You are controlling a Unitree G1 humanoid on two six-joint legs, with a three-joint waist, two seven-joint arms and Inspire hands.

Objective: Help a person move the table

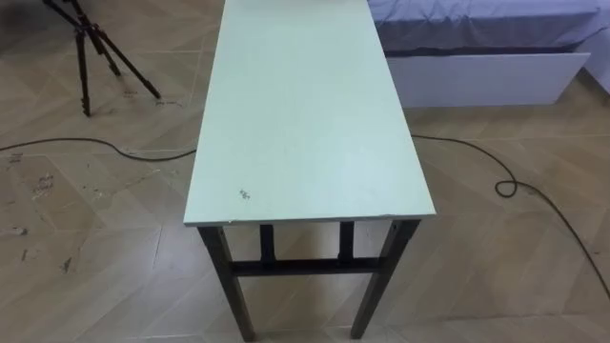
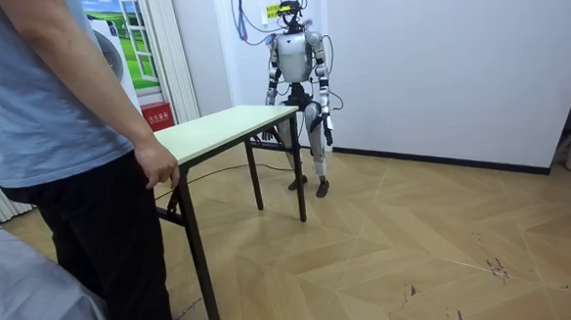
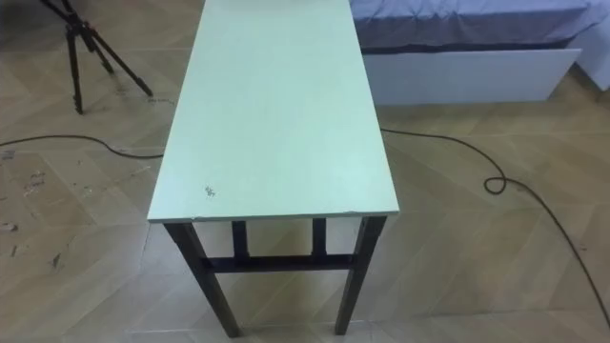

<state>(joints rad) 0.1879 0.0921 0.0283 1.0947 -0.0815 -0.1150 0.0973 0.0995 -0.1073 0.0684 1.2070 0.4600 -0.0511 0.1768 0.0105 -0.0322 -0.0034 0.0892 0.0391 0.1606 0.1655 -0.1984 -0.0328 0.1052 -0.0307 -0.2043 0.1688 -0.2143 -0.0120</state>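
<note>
Carry not started: surface point(image 1: 305, 114) rests on floor point(image 2: 417, 231), person's hand point(image 2: 159, 167) by its left-of-frame end, left robot hand point(image 2: 329, 129) and right robot hand point(image 2: 268, 136) hang clear, both grippers open.

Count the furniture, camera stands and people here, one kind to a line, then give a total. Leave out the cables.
table: 1
bed: 1
tripod: 1
person: 1
Total: 4
</note>
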